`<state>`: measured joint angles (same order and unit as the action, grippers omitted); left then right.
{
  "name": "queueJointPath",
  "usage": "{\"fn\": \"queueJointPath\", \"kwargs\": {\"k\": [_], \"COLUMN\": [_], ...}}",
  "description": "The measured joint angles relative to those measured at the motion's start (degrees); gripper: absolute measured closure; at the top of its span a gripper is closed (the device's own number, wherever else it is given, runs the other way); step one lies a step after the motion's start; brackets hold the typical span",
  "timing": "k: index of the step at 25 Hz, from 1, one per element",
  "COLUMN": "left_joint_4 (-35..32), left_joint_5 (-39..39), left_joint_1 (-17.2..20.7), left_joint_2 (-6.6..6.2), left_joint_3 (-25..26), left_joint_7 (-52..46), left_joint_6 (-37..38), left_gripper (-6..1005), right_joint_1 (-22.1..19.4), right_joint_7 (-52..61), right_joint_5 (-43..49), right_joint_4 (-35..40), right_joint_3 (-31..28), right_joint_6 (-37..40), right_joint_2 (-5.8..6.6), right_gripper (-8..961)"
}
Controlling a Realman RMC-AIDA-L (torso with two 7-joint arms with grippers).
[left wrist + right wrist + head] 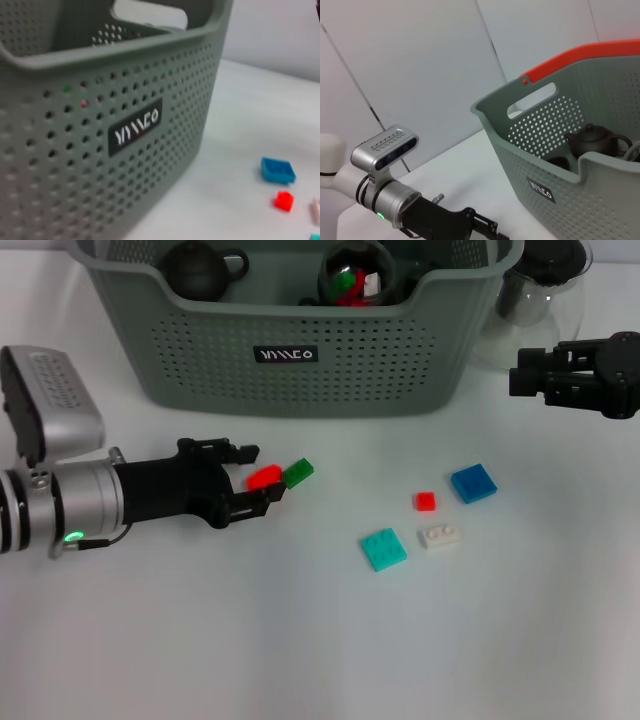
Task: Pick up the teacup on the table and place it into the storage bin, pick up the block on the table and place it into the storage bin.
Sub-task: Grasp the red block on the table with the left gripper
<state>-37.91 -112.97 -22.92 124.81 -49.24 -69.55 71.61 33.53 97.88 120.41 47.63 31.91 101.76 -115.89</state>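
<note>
the left gripper [262, 478] lies low over the white table [200, 640] just in front of the grey-green storage bin [290, 340], its fingers spread with a red block [264, 477] between them and a green block [298, 472] touching that red one on the far side. the right gripper [525, 373] hangs off to the right near a glass pitcher [545, 290], and i cannot tell whether it is spread or closed. a dark teapot [200, 268] and some small pieces sit inside the bin, while a blue block [473, 483], a small red block [425, 502], a white block [439, 535] and a teal block [384, 549] lie loose on the table to the right of the left gripper.
</note>
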Motion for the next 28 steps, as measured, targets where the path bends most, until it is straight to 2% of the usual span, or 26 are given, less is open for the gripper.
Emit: {"fn": "queueJointPath", "kwargs": {"k": [2, 6, 15, 19, 24, 28], "left_joint_4": [0.0, 1.8, 18.1, 20.0, 21.6, 21.6], "left_joint_5": [1.4, 6.2, 18.7, 20.8, 21.2, 21.3], "left_joint_1": [0.5, 2.0, 2.6, 2.5, 2.4, 2.4], "left_joint_2": [0.01, -0.01, -0.01, -0.01, -0.01, -0.01], "left_joint_3": [0.8, 1.2, 4.2, 4.2, 4.2, 4.2], "left_joint_7": [1.4, 8.4, 34.3, 36.2, 36.7, 36.7], "left_joint_6": [1.0, 1.7, 0.7, -1.2, -3.8, -4.3], "left_gripper": [390, 316, 163, 114, 113, 185], "right_joint_1": [0.0, 0.1, 0.3, 0.5, 0.5, 0.5], "right_joint_7": [0.0, -0.1, -0.1, -0.1, -0.1, -0.1], "right_joint_5": [0.0, 0.0, 0.0, 0.0, 0.0, 0.0], "right_joint_4": [0.0, 0.0, 0.0, 0.0, 0.0, 0.0], "right_joint_3": [0.0, 0.0, 0.0, 0.0, 0.0, 0.0], "right_joint_6": [0.0, -0.4, -1.5, -1.9, -2.3, -2.4], "right_joint_2": [-0.01, -0.04, -0.14, -0.28, -0.35, -0.39], "right_gripper": [539, 540, 540, 539, 539, 539]}}
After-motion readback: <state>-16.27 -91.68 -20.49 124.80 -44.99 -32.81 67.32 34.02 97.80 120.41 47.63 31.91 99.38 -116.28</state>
